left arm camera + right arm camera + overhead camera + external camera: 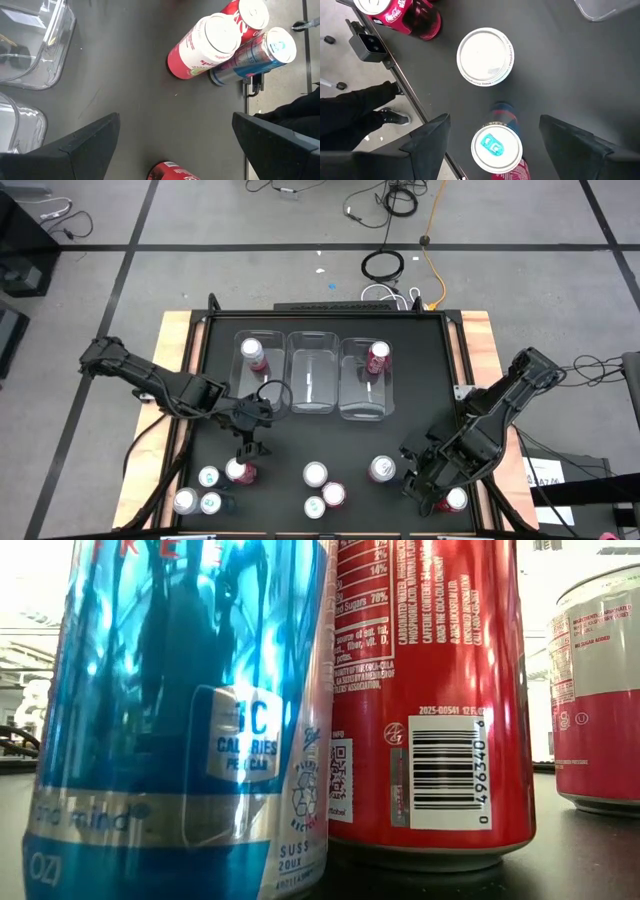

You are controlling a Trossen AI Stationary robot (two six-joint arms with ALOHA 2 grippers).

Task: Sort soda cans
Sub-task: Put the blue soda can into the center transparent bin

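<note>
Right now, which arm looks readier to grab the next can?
Probably the right. The left arm's open tool hangs just above a red can at the table's front left. The right tool, also open, sits beside a can near the front right edge, more squarely lined up with it.

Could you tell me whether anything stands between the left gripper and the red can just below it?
Nothing visible does. The left gripper hangs open right above the red can, with only bare black table between them; the neighbouring cans stand off to the side.
</note>
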